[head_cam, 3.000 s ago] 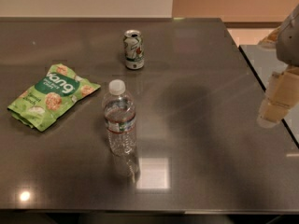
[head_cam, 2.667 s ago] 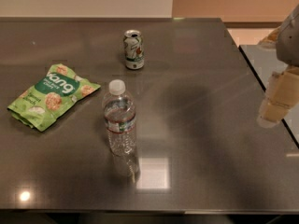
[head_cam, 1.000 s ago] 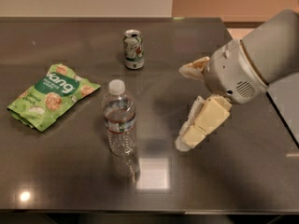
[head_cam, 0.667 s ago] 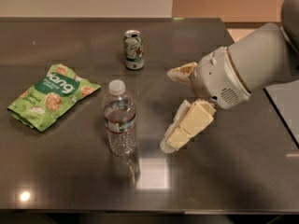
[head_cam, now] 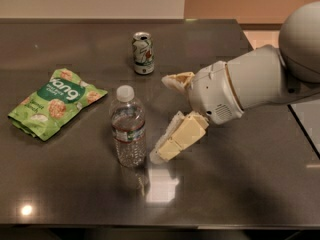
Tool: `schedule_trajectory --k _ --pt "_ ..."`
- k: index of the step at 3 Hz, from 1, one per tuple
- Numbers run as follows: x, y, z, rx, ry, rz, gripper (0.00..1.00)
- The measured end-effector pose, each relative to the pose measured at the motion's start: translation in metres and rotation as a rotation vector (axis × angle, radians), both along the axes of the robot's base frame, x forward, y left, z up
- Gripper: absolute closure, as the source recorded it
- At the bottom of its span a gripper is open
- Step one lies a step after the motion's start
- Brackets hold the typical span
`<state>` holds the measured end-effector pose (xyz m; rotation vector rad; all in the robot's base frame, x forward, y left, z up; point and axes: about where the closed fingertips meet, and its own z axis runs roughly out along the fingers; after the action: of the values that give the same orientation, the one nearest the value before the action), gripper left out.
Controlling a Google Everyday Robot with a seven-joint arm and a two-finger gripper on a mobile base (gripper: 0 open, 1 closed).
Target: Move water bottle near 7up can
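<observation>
The water bottle (head_cam: 128,126) stands upright near the middle of the dark table (head_cam: 75,199), clear and ribbed with a white cap and a red-and-white label band. The 7up can (head_cam: 143,53) stands upright farther back, behind the bottle and well apart from it. My gripper (head_cam: 162,118) reaches in from the right, just right of the bottle. It is open: one cream finger (head_cam: 178,139) is low beside the bottle's base, the other (head_cam: 177,80) is higher and farther back. It holds nothing.
A flat green chip bag (head_cam: 54,102) lies left of the bottle. The table's right edge (head_cam: 302,129) runs behind my white arm (head_cam: 260,76). A lamp glare shows on the table near the front (head_cam: 161,190).
My arm has swung in from the far right toward the bottle, and the open gripper now sits just beside it. The bottle, can and bag have not moved.
</observation>
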<state>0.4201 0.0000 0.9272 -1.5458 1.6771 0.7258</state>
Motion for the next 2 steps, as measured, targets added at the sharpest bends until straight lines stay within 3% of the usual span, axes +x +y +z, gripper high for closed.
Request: schedule_trajectory --k 2 --pt "0.0103 0.0290 -0.0025 0.112 -0.022 0.024 0.00"
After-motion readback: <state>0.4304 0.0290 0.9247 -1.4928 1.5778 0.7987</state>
